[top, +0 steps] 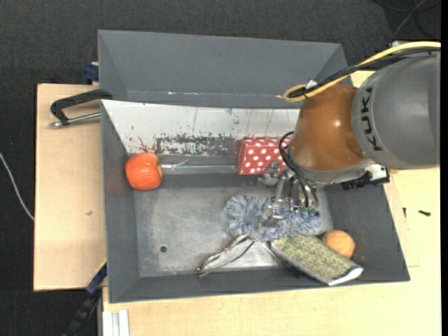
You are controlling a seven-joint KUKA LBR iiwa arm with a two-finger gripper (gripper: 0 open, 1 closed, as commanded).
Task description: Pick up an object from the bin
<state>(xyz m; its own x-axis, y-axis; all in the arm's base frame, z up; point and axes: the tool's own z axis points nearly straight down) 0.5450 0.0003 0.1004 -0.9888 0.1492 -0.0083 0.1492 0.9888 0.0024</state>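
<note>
Zero items lifted yet. My gripper (283, 205) hung low over the frayed blue cloth (243, 214) mid-bin (175, 222), toward the right wall, betw. red spotted box (260, 157) & patterned pouch (311, 257). Couldn't tell if spread or pinching. Grasp & lift left, I'd say.

A grey metal bin (175, 222) is holding loose things: an orange ball (143, 171) and a red polka-dot box (260, 156) are sitting at the back. A fluffy blue cloth (245, 215), a crumpled silvery strip (227, 253), a green patterned pad (311, 257) and a small tan ball (340, 243) are lying nearer the front.
</note>
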